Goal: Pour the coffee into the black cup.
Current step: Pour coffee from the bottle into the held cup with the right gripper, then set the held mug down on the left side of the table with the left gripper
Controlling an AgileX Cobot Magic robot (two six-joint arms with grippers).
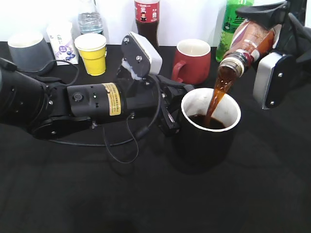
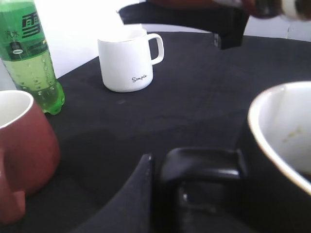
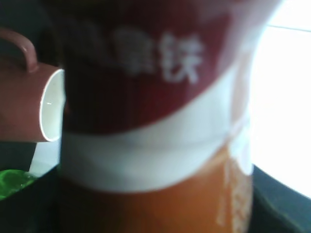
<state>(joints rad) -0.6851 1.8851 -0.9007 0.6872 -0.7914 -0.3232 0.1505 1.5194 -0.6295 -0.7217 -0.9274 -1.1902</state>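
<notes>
The black cup (image 1: pixel 209 141) is held up over the table's middle, white inside, with dark coffee in it. My left gripper (image 1: pixel 170 114) is shut on the cup's black handle (image 2: pixel 201 165); the cup's rim shows in the left wrist view (image 2: pixel 272 141). My right gripper (image 1: pixel 274 29) is shut on the coffee bottle (image 1: pixel 250 41) and holds it tilted, mouth down, above the cup. A brown stream (image 1: pixel 216 97) runs from its neck into the cup. The bottle's red, white and orange label fills the right wrist view (image 3: pixel 155 121).
Behind stand a dark red mug (image 1: pixel 192 60), a yellow paper cup (image 1: pixel 92 52), a grey mug (image 1: pixel 28 51), a cola bottle (image 1: pixel 146 19), a green soda bottle (image 1: pixel 231 24), a water bottle (image 1: pixel 90 17) and a small carton (image 1: pixel 61 41). A white mug (image 2: pixel 127 63) stands further right.
</notes>
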